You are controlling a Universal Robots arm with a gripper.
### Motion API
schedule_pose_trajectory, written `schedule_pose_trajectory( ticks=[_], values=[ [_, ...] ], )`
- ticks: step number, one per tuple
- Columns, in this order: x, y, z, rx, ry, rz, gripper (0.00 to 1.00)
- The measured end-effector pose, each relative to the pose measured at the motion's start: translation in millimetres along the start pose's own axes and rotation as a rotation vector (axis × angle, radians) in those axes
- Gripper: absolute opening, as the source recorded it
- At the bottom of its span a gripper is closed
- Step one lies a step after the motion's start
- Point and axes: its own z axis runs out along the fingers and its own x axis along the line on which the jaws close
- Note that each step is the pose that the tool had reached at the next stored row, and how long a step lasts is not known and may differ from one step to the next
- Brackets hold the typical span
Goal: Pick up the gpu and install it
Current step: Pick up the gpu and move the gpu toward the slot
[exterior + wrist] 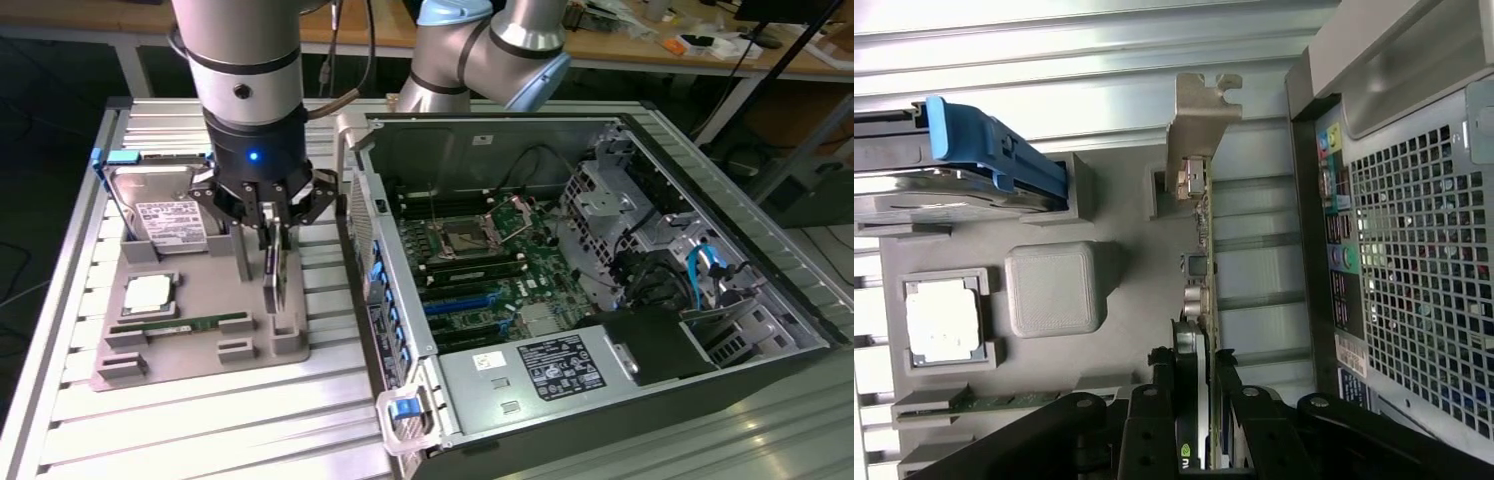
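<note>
Gripper (1199, 362) pinches gpu (1198, 268) edge, just beside case (1414, 250).

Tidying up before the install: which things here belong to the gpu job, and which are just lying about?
In the job: gpu, hanging above the gray holder; gripper closed on it; open computer case.
Lying about: hard drive, CPU, RAM stick.

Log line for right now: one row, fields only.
stage: pickup | gripper: closed on graphics card | graphics card: upright above gray holder, outside computer case | computer case: open
</note>
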Motion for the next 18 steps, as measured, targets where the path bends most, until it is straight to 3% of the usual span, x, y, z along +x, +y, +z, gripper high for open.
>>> schedule_pose_trajectory(
  ticks=[7,18],
  values=[
    [0.4,0.3,-3.2,0.0000,-0.0001,0.000,0.27],
    [0.3,3.2,-17.3,0.0000,-0.0002,0.000,0.27]
  ],
)
